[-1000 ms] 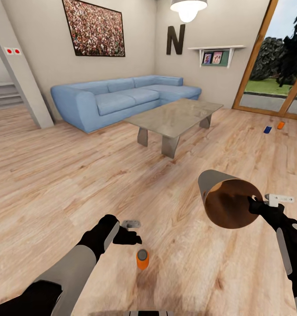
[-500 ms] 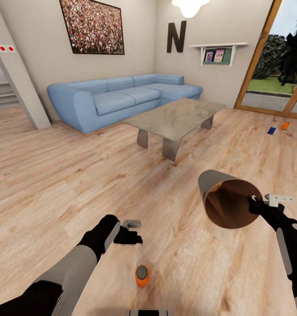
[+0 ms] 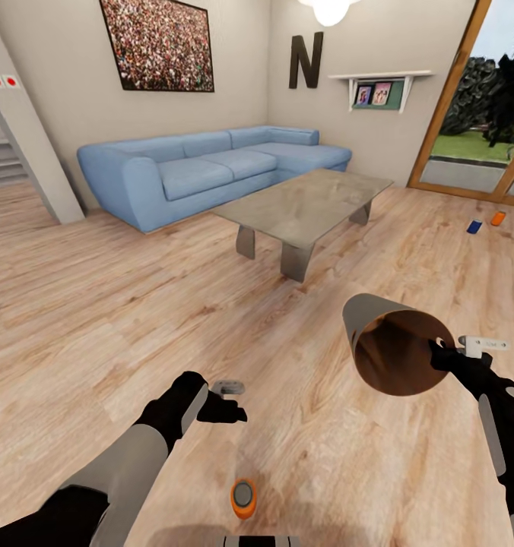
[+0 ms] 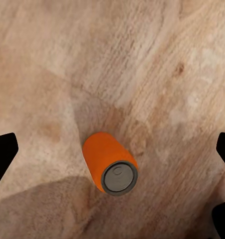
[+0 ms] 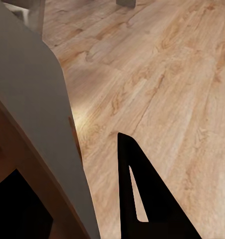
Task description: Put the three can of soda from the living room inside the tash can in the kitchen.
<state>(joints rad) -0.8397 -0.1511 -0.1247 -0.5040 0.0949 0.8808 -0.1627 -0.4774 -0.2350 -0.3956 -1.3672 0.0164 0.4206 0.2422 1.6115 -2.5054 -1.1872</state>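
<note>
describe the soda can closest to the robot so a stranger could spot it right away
On the wood floor, well short of the glass coffee table, an orange can stands upright just below the open left hand. The other two cans sit far away by the glass door.

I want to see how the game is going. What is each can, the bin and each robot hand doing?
Near orange can: upright on floor, unheld.
Blue can: on floor by door.
Far orange can: on floor beside it.
Trash can: tilted, held, empty.
Left gripper: open above near can.
Right gripper: gripping trash can rim.

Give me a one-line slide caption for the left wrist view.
Open left pincer hovering over an upright orange soda can on the wood floor.
</note>
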